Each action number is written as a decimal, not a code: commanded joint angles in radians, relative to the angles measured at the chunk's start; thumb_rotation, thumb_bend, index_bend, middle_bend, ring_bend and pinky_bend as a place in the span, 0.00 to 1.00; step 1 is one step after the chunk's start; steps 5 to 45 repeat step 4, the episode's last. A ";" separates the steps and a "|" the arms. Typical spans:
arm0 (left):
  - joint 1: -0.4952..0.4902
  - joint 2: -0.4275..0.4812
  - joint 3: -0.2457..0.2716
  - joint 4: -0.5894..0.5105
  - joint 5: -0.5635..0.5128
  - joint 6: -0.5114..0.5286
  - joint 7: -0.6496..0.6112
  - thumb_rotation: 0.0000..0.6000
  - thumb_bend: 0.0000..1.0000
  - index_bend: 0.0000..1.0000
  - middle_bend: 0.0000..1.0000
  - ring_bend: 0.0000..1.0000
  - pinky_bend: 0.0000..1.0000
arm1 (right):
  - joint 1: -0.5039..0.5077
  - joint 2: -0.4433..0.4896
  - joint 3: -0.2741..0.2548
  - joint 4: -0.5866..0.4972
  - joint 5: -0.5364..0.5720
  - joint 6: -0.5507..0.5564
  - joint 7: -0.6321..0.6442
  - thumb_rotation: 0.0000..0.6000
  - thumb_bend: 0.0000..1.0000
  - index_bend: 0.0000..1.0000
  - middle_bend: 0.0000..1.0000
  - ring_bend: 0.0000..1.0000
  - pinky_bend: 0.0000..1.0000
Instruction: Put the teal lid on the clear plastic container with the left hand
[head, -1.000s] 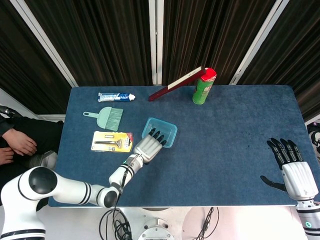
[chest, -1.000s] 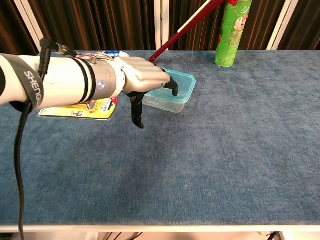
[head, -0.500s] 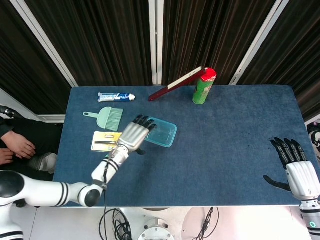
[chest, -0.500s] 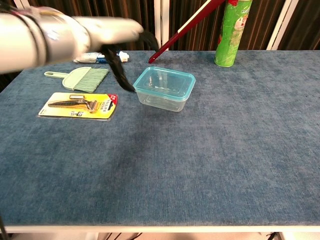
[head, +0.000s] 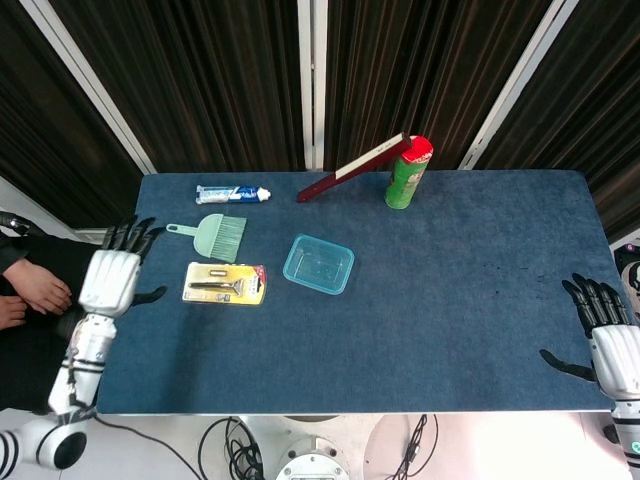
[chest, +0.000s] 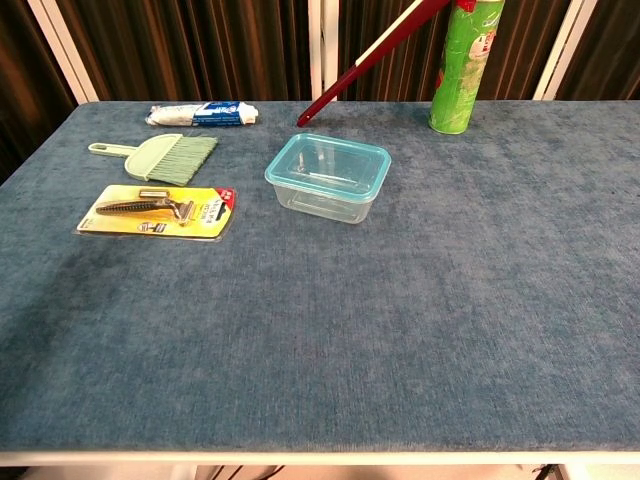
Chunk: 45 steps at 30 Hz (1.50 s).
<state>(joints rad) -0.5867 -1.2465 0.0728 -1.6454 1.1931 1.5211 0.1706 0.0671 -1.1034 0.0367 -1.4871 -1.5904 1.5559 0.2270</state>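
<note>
Teal lid seated on clear plastic container, mid-table. Left hand empty, fingers spread, off table's left edge. Right hand empty, fingers spread. Judged advice: confirm lid corners flush.

You're facing a table topped with dark blue, carpet-like cloth, its near edge pale. Behind the table hang dark, pleated curtains, crossed by white frame bars, one upright near the middle and others slanting out to either side. Below the table's near edge, pale floor shows with dark cables looped on it.
</note>
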 joint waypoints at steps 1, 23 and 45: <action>0.135 0.017 0.073 0.036 0.070 0.098 -0.016 1.00 0.05 0.16 0.09 0.00 0.00 | -0.010 -0.013 -0.014 0.008 -0.012 0.006 0.024 1.00 0.03 0.00 0.00 0.00 0.00; 0.202 0.010 0.091 0.034 0.080 0.132 0.007 1.00 0.05 0.14 0.09 0.00 0.00 | -0.011 -0.025 -0.020 0.021 -0.010 -0.003 0.033 1.00 0.04 0.00 0.00 0.00 0.00; 0.202 0.010 0.091 0.034 0.080 0.132 0.007 1.00 0.05 0.14 0.09 0.00 0.00 | -0.011 -0.025 -0.020 0.021 -0.010 -0.003 0.033 1.00 0.04 0.00 0.00 0.00 0.00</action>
